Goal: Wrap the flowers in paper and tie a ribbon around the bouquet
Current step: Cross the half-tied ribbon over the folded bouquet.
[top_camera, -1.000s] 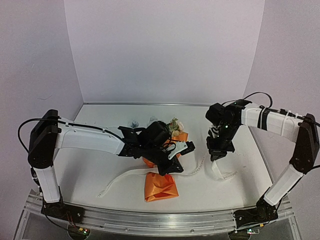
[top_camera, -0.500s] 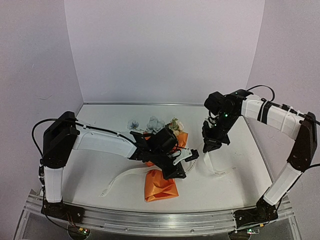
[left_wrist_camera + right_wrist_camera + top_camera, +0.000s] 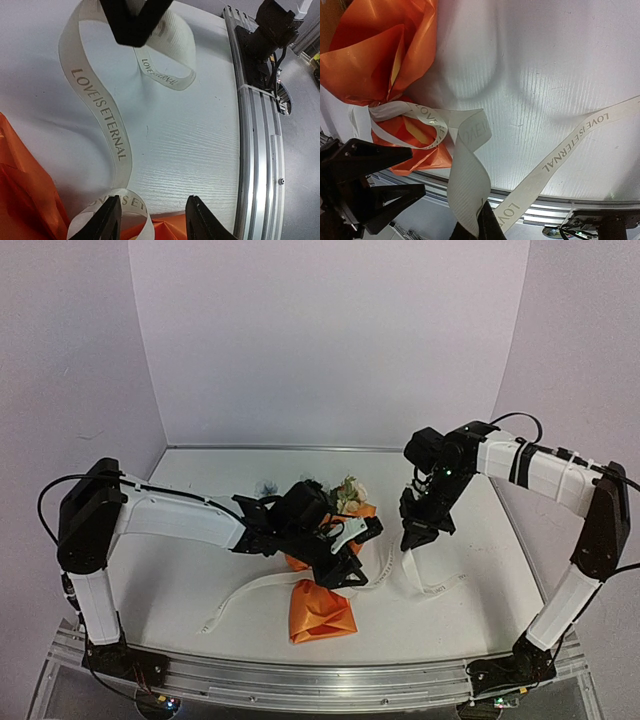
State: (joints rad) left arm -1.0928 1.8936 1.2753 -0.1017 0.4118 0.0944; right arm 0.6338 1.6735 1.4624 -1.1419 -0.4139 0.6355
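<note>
Ribbon (image 3: 467,185) looks limp and slick; we grip it flatwise. Right gripper (image 3: 413,540) pinches it; left gripper (image 3: 152,212) stands spread.

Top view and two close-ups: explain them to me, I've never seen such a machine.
Two robot arms are bolted to a white table, each ending in a two-finger gripper. The wide picture looks down from above and behind them; the close-ups come from cameras on the wrists. On the table lies a bouquet wrapped in orange paper, a cream ribbon looped around its neck. The right gripper pinches the ribbon and holds a stretch up. The left gripper is open near the bouquet.
</note>
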